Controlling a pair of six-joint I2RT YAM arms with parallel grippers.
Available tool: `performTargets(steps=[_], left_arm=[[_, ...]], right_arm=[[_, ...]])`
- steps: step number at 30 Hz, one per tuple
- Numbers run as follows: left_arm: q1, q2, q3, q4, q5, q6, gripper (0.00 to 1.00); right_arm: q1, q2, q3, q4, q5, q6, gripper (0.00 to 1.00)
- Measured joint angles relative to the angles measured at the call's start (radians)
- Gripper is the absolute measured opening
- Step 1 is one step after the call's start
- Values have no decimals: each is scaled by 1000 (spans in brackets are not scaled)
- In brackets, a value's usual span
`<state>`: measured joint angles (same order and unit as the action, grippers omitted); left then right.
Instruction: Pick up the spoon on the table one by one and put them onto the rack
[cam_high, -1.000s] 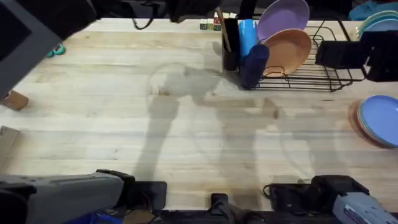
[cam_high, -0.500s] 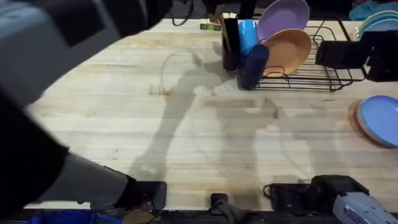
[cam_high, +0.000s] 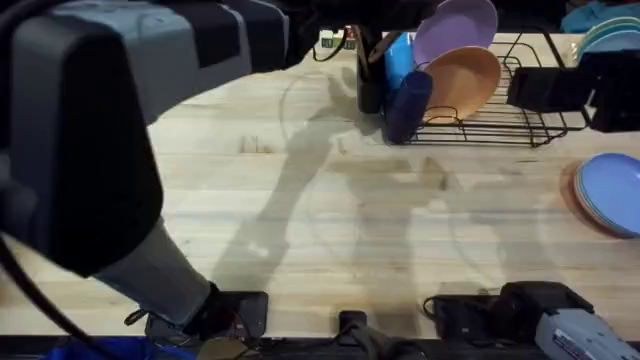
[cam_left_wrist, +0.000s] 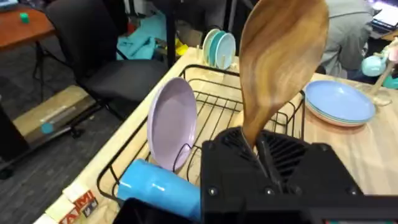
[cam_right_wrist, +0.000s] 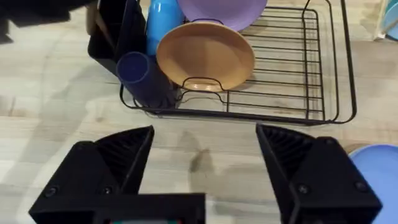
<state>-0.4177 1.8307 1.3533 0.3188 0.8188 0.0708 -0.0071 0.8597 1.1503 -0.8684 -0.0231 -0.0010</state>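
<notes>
The large light wood butcher-block table (cam_high: 330, 200) carries the black wire dish rack (cam_right_wrist: 298, 74) at its far side. The left arm (cam_high: 90, 130) rises close under the overhead camera and reaches toward the rack's utensil end.

The left gripper (cam_left_wrist: 264, 155) is clamped on the brown wooden spoon (cam_left_wrist: 280, 56): the fingers hold the handle, and the rounded oval bowl stands upright above them. Beyond and below this gripper, inside the rack, stands a lilac round plate (cam_left_wrist: 173, 121) on edge, and a light blue cup (cam_left_wrist: 158, 183) lies nearer the gripper, at the rack's near end.

The right gripper (cam_right_wrist: 205, 168) is spread wide, with nothing between its two black fingers, above bare table just short of the rack. Ahead of it, an orange round plate (cam_right_wrist: 205, 56) leans in the rack slots, with a dark blue cup (cam_right_wrist: 140, 74) just beside the plate. The tall black utensil cup (cam_right_wrist: 115, 31) sits at the rack's end beyond the dark blue cup. A stack of blue plates (cam_high: 610, 195) rests on the table to the right gripper's right.
</notes>
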Motion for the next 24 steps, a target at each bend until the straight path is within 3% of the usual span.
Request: performTargets(steps=[13,24], left_arm=[[-10,41,-1,-63,-1,-4,43],[-9,54,-1,-261,-20,50,43]], right_arm=[[0,0,0,17,0,-6,992],[0,0,0,18,0,-6,992]])
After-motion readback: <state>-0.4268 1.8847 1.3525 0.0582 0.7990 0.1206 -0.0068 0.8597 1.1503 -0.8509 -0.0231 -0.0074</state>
